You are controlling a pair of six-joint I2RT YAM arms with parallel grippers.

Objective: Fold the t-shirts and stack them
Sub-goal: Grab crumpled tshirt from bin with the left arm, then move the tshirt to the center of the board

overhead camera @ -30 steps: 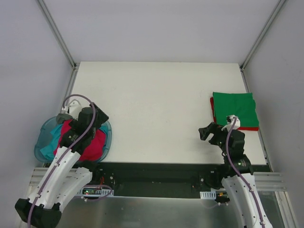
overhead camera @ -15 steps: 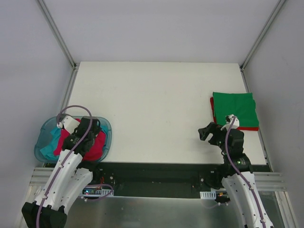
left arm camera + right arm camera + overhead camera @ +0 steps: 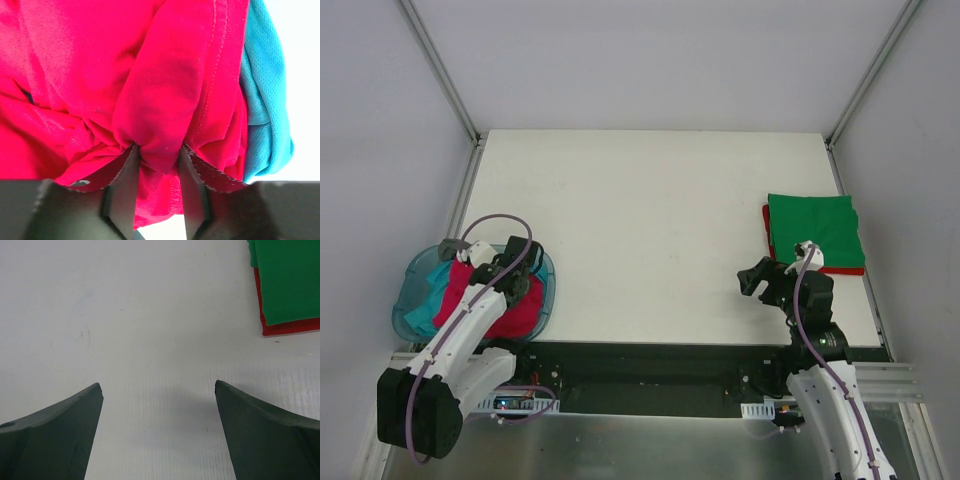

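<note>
My left fingers [image 3: 122, 195] pinch one crumpled crimson cloth t-shirt [image 3: 165, 100] beside one teal t-shirt [image 3: 265, 110]; right fingers [image 3: 55, 430] spread, near one folded green t-shirt [image 3: 812, 228] atop one red t-shirt [image 3: 287, 329].

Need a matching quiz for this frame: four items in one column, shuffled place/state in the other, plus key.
1. bunched crimson t-shirt
2. green t-shirt
3. teal t-shirt
4. right gripper

A. open over the bare table
B. folded, lying on a folded red t-shirt
C. a fold pinched by the left gripper
D. in the blue tub, beside the crimson one, not gripped

Pairs: 1-C, 2-B, 3-D, 4-A
</note>
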